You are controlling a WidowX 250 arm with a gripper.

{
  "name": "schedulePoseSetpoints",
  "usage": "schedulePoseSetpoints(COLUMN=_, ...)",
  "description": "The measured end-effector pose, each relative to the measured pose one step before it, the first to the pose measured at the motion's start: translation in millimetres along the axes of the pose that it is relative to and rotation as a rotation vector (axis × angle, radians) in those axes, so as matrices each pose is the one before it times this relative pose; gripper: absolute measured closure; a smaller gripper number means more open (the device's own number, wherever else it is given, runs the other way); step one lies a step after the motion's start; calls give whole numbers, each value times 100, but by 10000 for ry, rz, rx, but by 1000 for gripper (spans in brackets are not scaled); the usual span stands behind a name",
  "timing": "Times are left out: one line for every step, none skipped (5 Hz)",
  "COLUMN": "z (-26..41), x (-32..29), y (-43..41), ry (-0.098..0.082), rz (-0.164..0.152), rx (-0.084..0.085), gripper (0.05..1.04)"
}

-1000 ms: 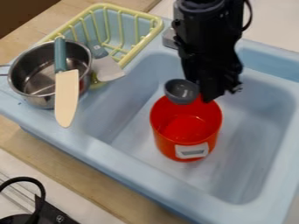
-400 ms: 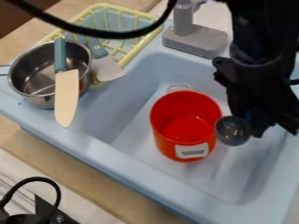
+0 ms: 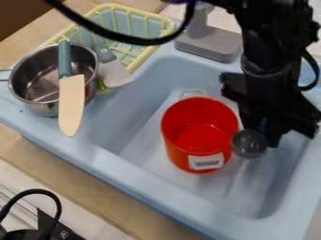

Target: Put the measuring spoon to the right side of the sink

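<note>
Light wood (image 3: 75,173) borders a pale blue sink (image 3: 153,199). Inside, a red pot (image 3: 179,157) stands upright. Over the basin, the black gripper (image 3: 270,136) pinches the measuring spoon (image 3: 249,143), its dark bowl just beside the pot; whether they touch, I cannot tell. A knife (image 3: 71,103) lies across a metal saucepan (image 3: 45,108) near the yellow dish rack (image 3: 148,15).

The pot (image 3: 179,152) stands in the sink (image 3: 144,173), left of the measuring spoon (image 3: 249,143) and right of the saucepan (image 3: 41,108).
</note>
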State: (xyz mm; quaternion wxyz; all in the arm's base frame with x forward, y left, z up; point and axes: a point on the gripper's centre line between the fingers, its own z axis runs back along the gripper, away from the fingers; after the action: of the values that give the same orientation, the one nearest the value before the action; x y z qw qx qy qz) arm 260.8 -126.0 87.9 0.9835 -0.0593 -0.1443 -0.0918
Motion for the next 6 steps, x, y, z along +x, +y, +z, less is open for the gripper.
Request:
schedulePoseSetpoints(z=-454, x=61, y=-16, ry=-286, rz=534, rx=-255, gripper=778)
schedulePoseSetpoints(z=-252, x=-65, y=-34, ry=-134, rz=401, rx=-157, gripper=778)
schedulePoseSetpoints(z=-303, x=-156, y=168, ry=187, rz=72, rx=-90, gripper=723)
schedulePoseSetpoints(z=44, x=-141, y=229, ry=95, rz=-262, rx=123, gripper=435)
schedulePoseSetpoints(z=1007, x=286, y=24, ry=-268, rz=-191, rx=4, gripper=159)
schedulePoseSetpoints(z=1212, x=131, y=125, ry=-164, rz=63, rx=-67, gripper=83)
